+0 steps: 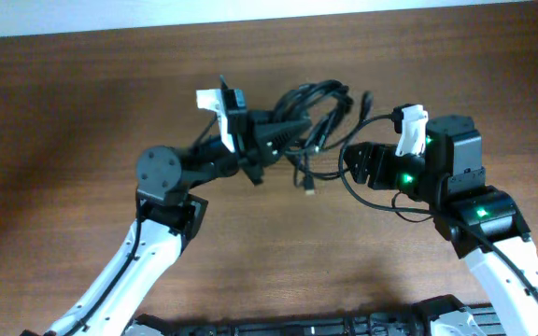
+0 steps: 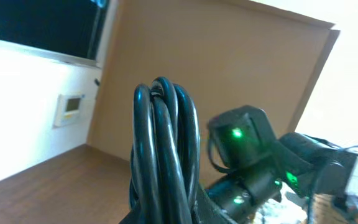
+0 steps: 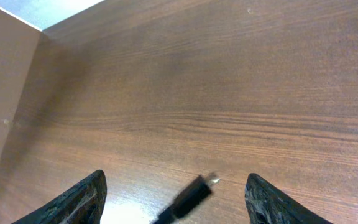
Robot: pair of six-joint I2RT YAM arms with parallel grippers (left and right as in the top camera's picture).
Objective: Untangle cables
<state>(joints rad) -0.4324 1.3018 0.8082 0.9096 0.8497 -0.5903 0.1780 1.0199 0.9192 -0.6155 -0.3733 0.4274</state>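
Overhead: left gripper (image 1: 288, 131) clamps the cables (image 1: 323, 101); right gripper (image 1: 355, 161) stands open, empty. Risk: pulling the bunch whole tightens loops, or plug (image 3: 191, 195) snags.

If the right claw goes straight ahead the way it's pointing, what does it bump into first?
Probably the black cable plug, just ahead of the open right claw. Past it there is only the wooden table. Depth is unclear.
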